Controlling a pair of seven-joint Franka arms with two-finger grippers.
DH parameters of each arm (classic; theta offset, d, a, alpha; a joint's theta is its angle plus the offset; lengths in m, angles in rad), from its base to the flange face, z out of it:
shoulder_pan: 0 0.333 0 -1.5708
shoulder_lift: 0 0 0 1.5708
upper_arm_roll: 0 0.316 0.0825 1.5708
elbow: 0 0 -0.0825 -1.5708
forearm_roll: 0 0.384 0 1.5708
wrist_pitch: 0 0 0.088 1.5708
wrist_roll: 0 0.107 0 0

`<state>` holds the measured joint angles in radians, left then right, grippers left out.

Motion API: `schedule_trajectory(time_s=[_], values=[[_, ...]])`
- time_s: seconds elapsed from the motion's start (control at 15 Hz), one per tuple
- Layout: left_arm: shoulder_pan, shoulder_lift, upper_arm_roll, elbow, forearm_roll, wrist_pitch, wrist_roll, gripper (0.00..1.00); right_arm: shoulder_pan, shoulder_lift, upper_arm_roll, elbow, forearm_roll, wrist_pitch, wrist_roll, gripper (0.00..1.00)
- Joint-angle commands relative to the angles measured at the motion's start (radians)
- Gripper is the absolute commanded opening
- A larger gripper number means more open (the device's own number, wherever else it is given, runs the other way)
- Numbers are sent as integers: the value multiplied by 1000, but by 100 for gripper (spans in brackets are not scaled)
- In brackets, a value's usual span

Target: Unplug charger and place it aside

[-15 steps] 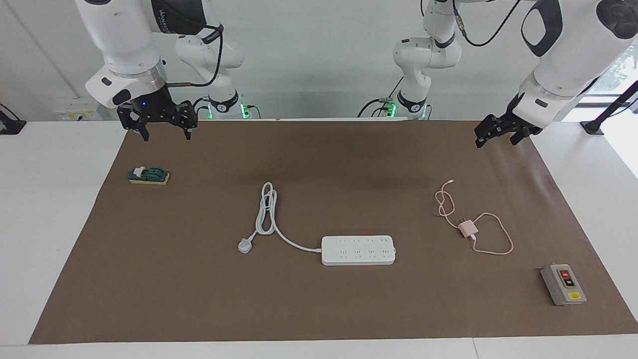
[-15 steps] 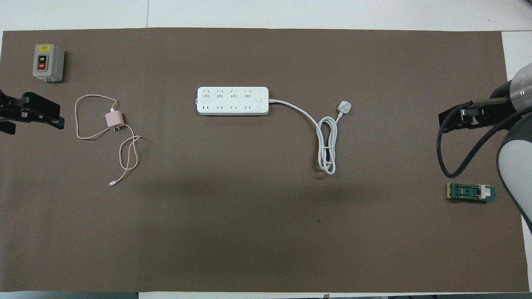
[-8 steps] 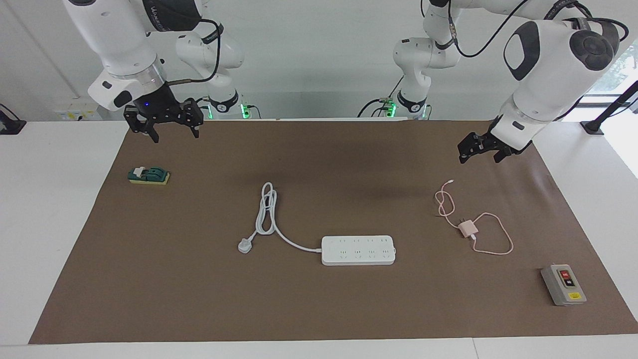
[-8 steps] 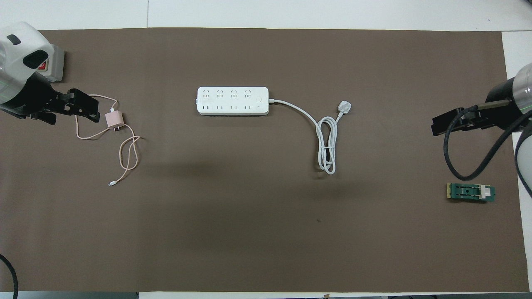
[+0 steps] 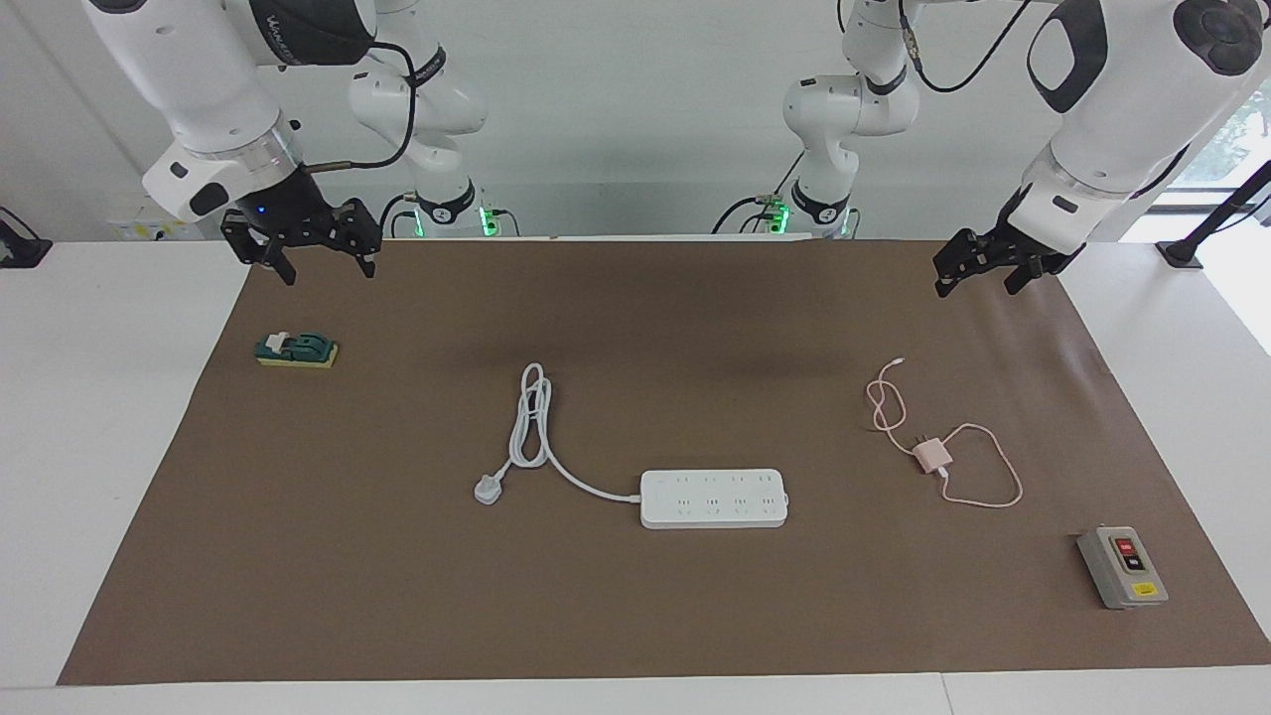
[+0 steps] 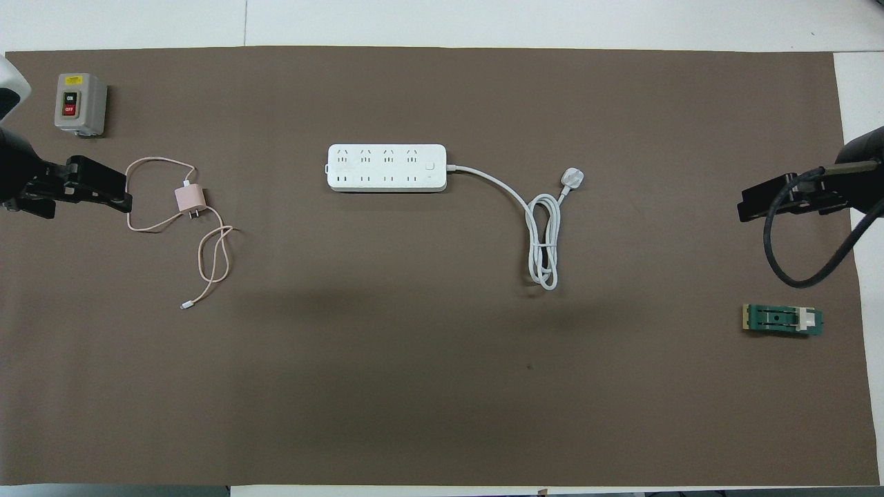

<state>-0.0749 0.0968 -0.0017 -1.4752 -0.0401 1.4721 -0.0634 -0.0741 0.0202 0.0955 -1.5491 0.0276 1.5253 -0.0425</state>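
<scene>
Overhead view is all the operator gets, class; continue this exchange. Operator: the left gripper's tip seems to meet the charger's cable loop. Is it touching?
Observer: No. In the facing view the left gripper hangs in the air, clear of the charger, cable included.
Operator: Are its fingers open?
Observer: Yes, the fingertips stand apart and hold nothing.
Operator: And the right gripper, which I see only edge-on?
Observer: The right gripper is open too, its fingers spread and empty.
</scene>
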Motion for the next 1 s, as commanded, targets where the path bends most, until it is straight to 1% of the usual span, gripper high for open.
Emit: schedule_trajectory(time_s=[0.0,0.33,0.53,0.93], values=[[14,-23,-6,-37,-14,-3,13,100,69,-19,-86,-25,11,26,-5,100],[3,-26,-8,-40,-14,2,13,100,59,-14,-86,-23,3,24,-7,100],[9,-31,-9,-40,-14,4,14,100,53,-11,-83,-11,-40,19,-36,100],[7,-29,-8,-39,-14,4,17,100,45,-13,-82,-13,-40,-27,-56,100]])
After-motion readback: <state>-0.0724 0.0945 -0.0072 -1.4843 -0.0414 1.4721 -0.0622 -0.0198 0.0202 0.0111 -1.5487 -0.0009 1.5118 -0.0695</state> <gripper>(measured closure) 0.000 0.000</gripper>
